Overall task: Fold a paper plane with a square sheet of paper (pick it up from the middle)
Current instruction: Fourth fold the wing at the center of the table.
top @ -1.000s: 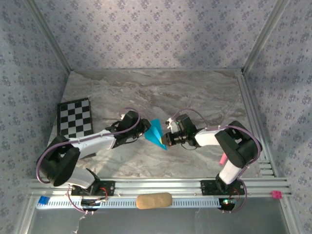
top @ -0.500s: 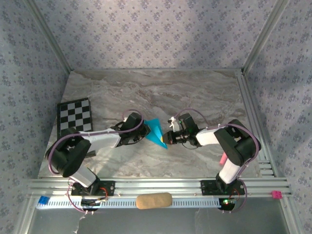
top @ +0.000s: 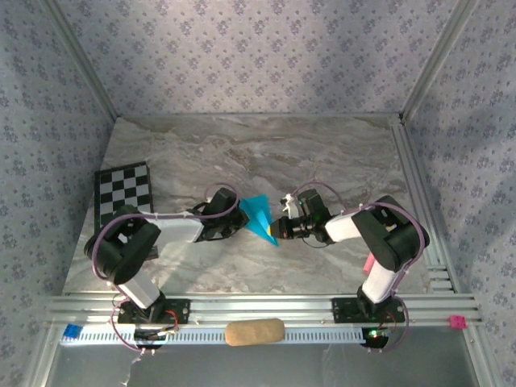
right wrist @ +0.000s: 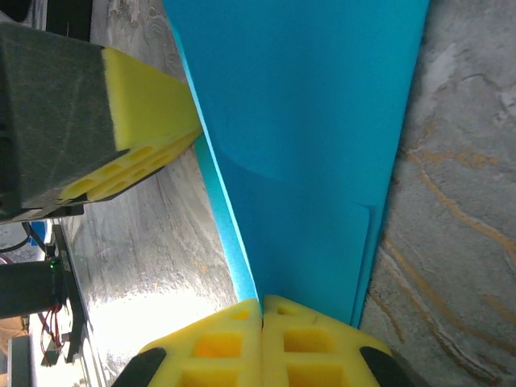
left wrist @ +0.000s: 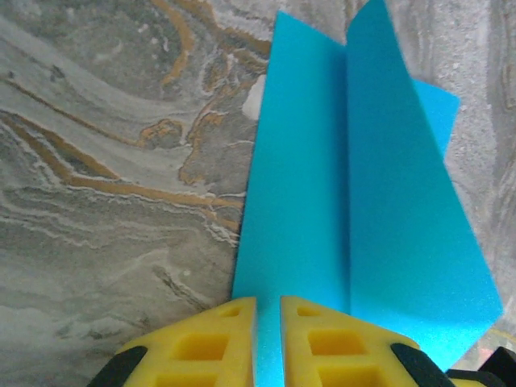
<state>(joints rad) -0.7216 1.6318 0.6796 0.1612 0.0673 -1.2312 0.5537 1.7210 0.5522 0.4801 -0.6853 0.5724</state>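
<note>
Creased, pointed turquoise paper plane

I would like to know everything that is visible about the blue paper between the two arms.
The blue paper is a thin, matte turquoise sheet, folded into a pointed shape with a sharp crease along its length and flaps opening to each side. It is over the middle of the marble table. The left end effector is closing on one edge and the right end effector pinches another, both with yellow pads.
</note>
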